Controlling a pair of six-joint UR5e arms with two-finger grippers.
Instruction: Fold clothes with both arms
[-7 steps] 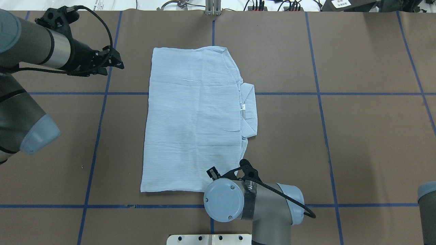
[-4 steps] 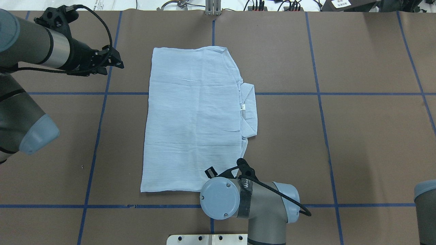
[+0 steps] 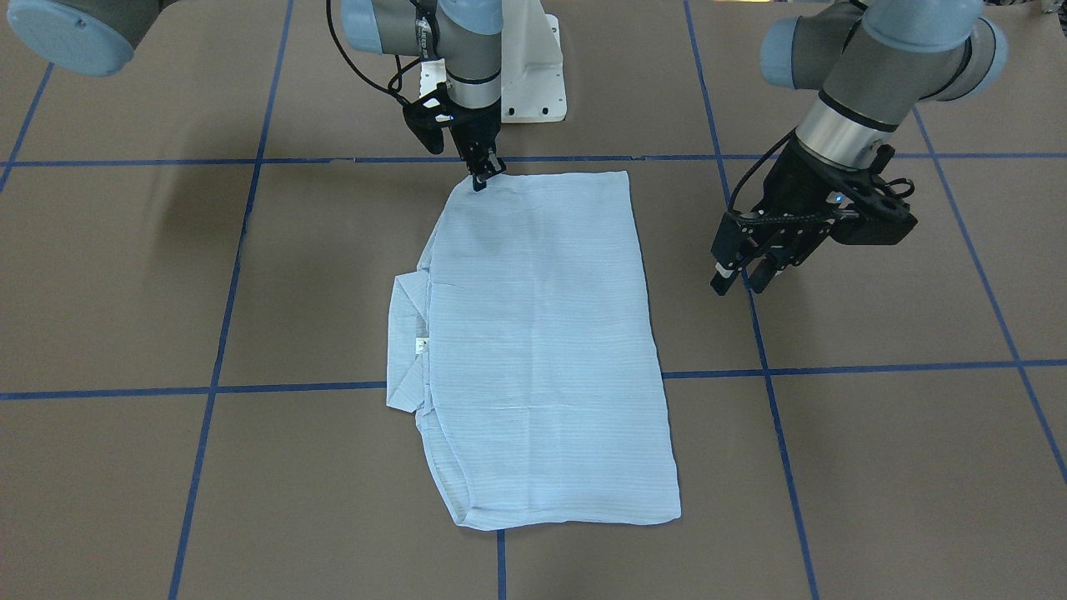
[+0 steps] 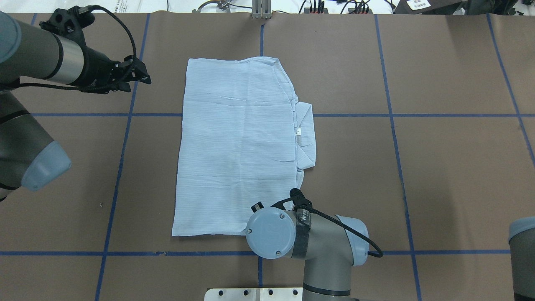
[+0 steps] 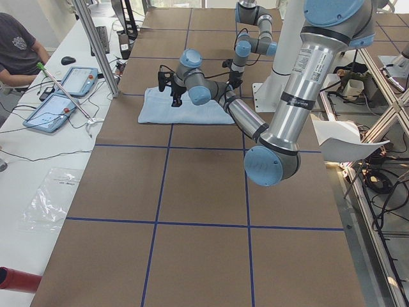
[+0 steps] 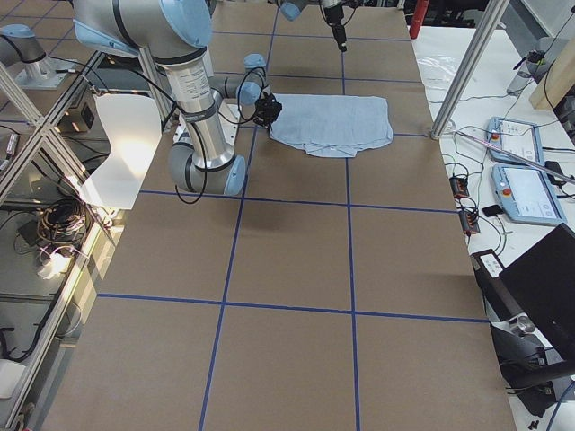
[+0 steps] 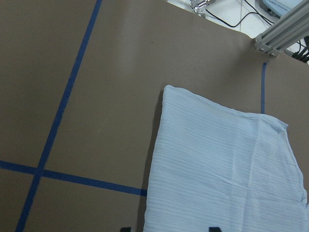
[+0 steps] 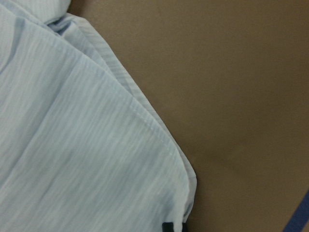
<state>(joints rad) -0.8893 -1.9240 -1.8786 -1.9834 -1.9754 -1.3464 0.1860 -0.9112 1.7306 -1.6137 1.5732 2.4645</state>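
Observation:
The light-blue shirt [image 4: 238, 146] lies folded into a flat rectangle mid-table, collar [image 4: 305, 133] sticking out on its right side. It also shows in the front view [image 3: 542, 333]. My right gripper [image 3: 479, 179] points down at the shirt's near right corner with its fingers together on the cloth edge. In the right wrist view that corner [image 8: 186, 208] meets a black fingertip [image 8: 173, 227]. My arm hides this gripper in the overhead view. My left gripper [image 4: 144, 77] is open and empty, above the table left of the shirt's far left corner [image 7: 169, 92].
The white pedestal base [image 3: 533, 75] stands just in front of the shirt's near edge. Blue tape lines [image 4: 393, 115] cross the brown table. An operator [image 5: 19, 48] and tablets [image 5: 64, 89] are at a side table beyond the far edge.
My right arm has shifted slightly left and forward over the shirt's near right corner. My left arm has barely moved. The shirt lies as before.

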